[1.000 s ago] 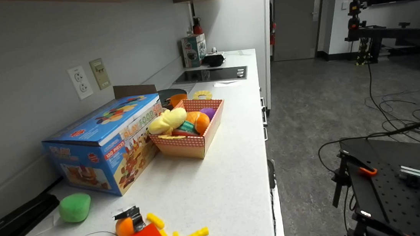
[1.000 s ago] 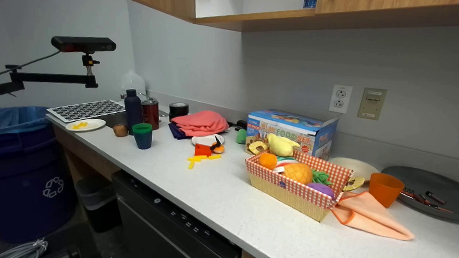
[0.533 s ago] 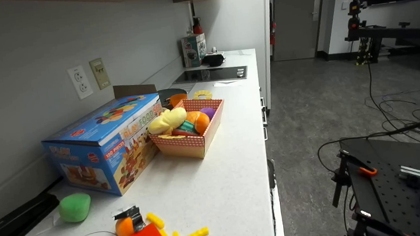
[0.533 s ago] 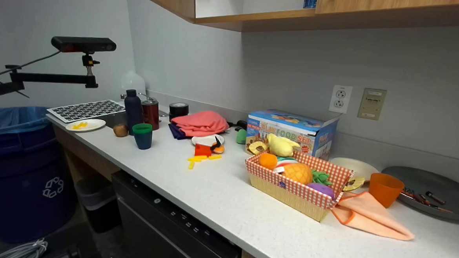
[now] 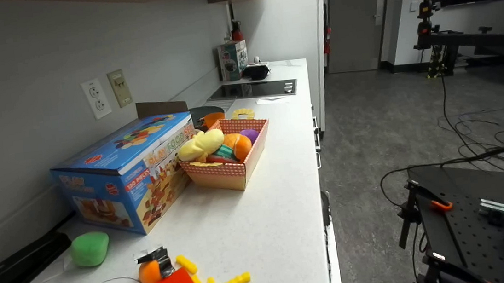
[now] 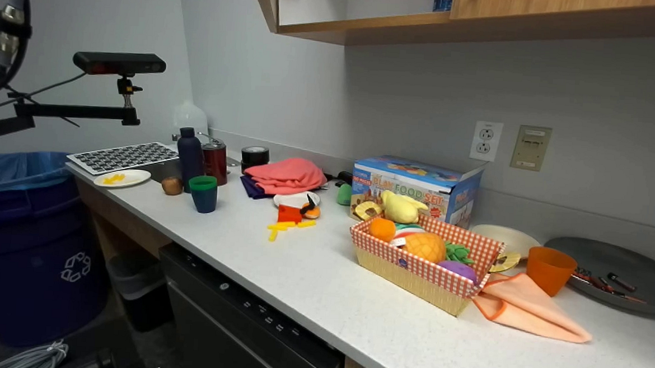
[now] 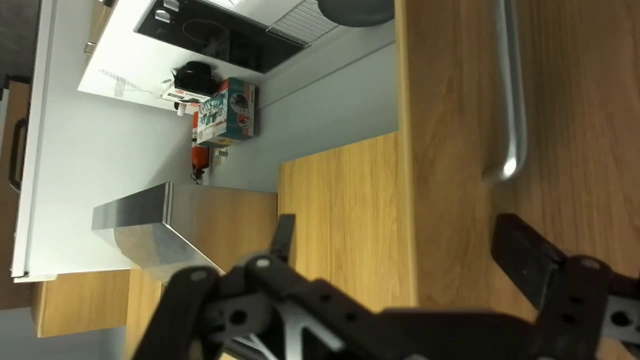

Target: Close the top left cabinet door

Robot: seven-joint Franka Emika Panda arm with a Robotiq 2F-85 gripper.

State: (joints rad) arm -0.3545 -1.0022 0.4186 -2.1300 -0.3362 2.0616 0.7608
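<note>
The wooden cabinet door (image 6: 265, 2) stands open at the top of an exterior view; only its lower part shows, standing out from the cabinet (image 6: 369, 32). In the wrist view, a wooden face (image 7: 450, 210) with a metal handle (image 7: 512, 115) fills the right side; it appears to be the door's outer face. My gripper (image 7: 395, 230) is open, fingers wide apart. One finger lies over the door face beside the handle's end; the other lies past the door's edge. I cannot tell whether a finger touches the door. Neither exterior view shows the gripper; only an arm cable (image 6: 11, 27) shows.
The neighbouring closed cabinet door (image 6: 566, 7) adjoins the open compartment. A camera on a boom (image 6: 119, 64) stands at the left. The counter (image 6: 278, 271) below holds a fruit basket (image 6: 412, 272), a blue box (image 6: 417, 180) and bottles. A range hood (image 7: 165, 225) shows in the wrist view.
The cabinet door has swung steadily rightward toward its cabinet and looks much narrower now. The arm cable has come into view at the left and moved right. Objects on the counter have not moved.
</note>
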